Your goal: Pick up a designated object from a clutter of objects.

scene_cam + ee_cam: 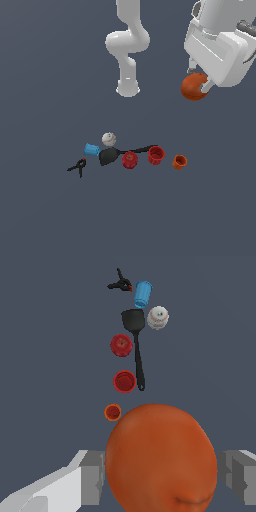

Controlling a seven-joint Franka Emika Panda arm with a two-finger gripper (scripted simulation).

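Note:
The designated object, a smooth orange-brown ball (193,86) (161,458), hangs high above the floor at the exterior view's upper right. My gripper (197,86) (161,476) is shut on it, with a grey finger (92,478) pressed to each side. Far below lies the clutter of objects: a white ball with red marks (108,139) (157,317), a blue cylinder (91,149) (142,294), a black spatula (112,155) (136,338), a black clamp (78,167) (120,285), a red apple, a red cup and an orange cup (179,161) (112,412).
The arm's white base (128,89) stands behind the clutter in the exterior view. Dark grey floor (50,215) spreads all around the row of objects.

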